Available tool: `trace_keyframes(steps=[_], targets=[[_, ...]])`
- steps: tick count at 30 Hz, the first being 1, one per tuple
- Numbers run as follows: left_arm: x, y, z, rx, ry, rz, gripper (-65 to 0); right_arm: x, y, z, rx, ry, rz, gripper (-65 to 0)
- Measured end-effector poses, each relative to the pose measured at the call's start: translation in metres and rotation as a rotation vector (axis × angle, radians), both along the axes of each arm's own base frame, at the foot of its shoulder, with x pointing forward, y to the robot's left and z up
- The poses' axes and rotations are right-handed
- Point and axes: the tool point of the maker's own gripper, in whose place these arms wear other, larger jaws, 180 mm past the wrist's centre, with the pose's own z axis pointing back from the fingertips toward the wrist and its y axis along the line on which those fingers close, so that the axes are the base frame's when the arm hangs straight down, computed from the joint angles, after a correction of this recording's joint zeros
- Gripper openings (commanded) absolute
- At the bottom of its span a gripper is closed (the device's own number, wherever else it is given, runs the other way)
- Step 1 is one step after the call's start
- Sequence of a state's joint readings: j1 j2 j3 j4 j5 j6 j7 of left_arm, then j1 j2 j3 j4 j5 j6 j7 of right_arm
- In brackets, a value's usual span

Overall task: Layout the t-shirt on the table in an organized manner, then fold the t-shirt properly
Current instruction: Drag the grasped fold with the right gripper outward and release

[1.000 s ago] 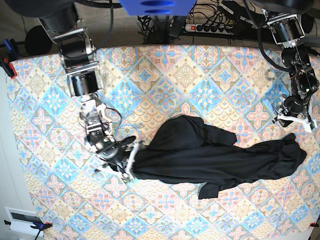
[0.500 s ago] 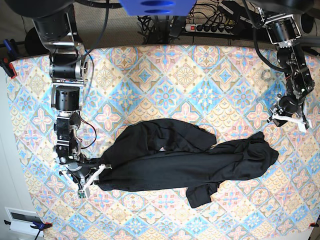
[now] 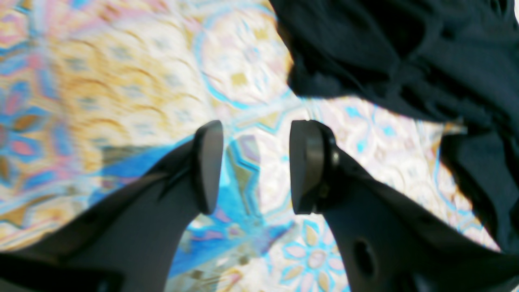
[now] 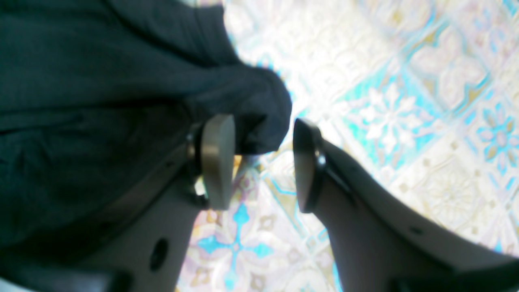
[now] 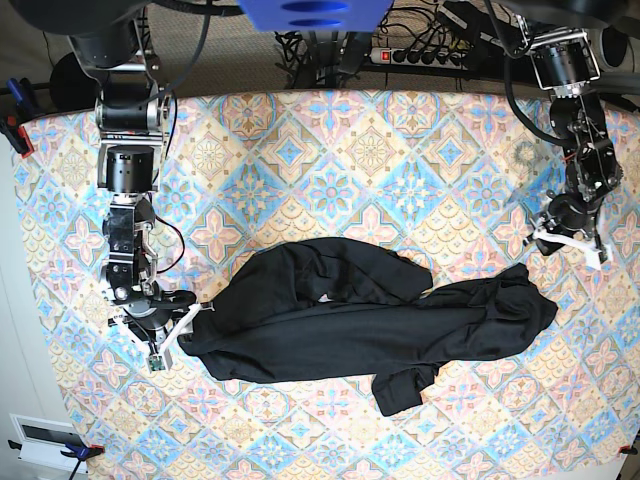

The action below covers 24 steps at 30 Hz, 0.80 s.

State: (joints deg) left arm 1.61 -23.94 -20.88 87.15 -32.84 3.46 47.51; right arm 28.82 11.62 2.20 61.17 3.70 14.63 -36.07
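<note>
The black t-shirt (image 5: 370, 325) lies crumpled and stretched left to right across the middle of the table (image 5: 330, 160), with one sleeve end (image 5: 400, 390) trailing toward the front. At its left tip my right gripper (image 5: 172, 338) is open. In the right wrist view a fabric corner (image 4: 259, 105) rests by the left pad (image 4: 219, 158) of the right gripper (image 4: 260, 120), and the jaws stand apart. My left gripper (image 5: 568, 243) hovers open above the patterned cloth just behind the t-shirt's right end. The left wrist view shows the left gripper (image 3: 257, 123) holding nothing, with the t-shirt (image 3: 405, 52) beyond it.
A power strip (image 5: 420, 55) and cables lie behind the table's far edge. A clamp (image 5: 15, 130) grips the left edge, and a white box (image 5: 45, 438) sits off the front left corner. Patterned cloth shows on every side of the garment.
My right gripper dragged the t-shirt's left end leftward and toward the front, then opened and let it go. The garment's right end slid left. My left gripper shifted slightly.
</note>
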Motion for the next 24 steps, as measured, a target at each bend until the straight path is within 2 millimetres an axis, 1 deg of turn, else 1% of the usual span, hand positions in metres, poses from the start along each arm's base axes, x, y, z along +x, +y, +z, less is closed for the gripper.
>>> trace_keyframes(steps=[2,4,5,10,12,15,18,20,24], targets=[[0.001,-0.005,-0.002,-0.008,0.003,-0.012,-38.8,0.003,-0.001,0.001,0.004,-0.006,-0.003,-41.7],[0.001,-0.005,-0.002,-0.008,0.003,-0.013,-38.8,0.004,-0.002,-0.002,0.011,-0.009,-0.005,-41.7],[0.000,-0.005,-0.002,-0.008,0.004,-0.013,-38.8,0.002,-0.003,-0.007,0.015,-0.002,-0.008,-41.7],[-0.002,-0.004,-0.004,-0.005,0.010,-0.011,-38.8,-0.014,-0.005,-0.049,0.039,0.087,-0.026,-41.7],[-0.002,-0.004,-0.004,-0.002,0.010,-0.011,-38.8,-0.018,-0.007,-0.059,0.045,0.104,-0.031,-41.7],[-0.002,-0.004,-0.004,-0.003,0.010,-0.011,-38.8,-0.019,-0.008,-0.065,0.055,0.107,-0.038,-41.5],[-0.002,-0.004,-0.004,-0.003,0.010,-0.011,-38.8,-0.022,-0.008,-0.069,0.056,0.122,-0.038,-38.8],[-0.002,-0.004,-0.004,-0.004,0.010,-0.011,-38.8,-0.023,-0.008,-0.070,0.055,0.123,-0.038,-37.5],[-0.003,-0.012,-0.009,-0.027,0.013,-0.012,-38.8,-0.021,-0.006,-0.068,0.058,0.119,-0.036,-37.3]])
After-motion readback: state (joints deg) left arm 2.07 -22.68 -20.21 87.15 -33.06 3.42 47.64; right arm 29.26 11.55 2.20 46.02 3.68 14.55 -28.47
